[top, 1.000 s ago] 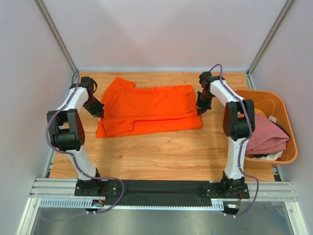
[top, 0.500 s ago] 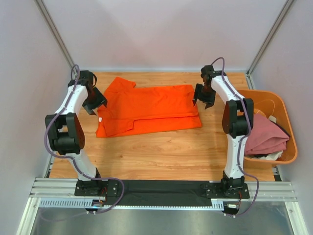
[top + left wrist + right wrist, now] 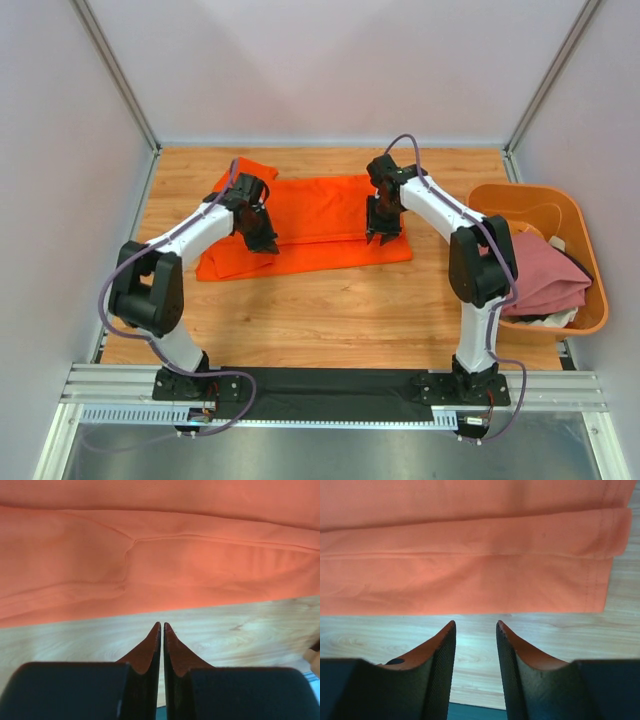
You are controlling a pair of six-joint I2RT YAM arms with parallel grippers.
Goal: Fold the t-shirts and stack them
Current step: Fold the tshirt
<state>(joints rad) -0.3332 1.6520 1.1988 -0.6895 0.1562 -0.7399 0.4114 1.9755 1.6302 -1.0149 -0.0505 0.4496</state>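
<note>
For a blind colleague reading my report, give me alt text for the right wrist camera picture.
The right gripper hangs open over the wooden table, holding nothing, just short of the near edge of a folded orange t-shirt, whose hemmed end lies at right.

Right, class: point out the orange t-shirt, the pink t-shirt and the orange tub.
orange t-shirt (image 3: 320,205), top external view, middle of its folded body.
pink t-shirt (image 3: 545,278), top external view, its bunched middle.
orange tub (image 3: 515,200), top external view, far wall.
</note>
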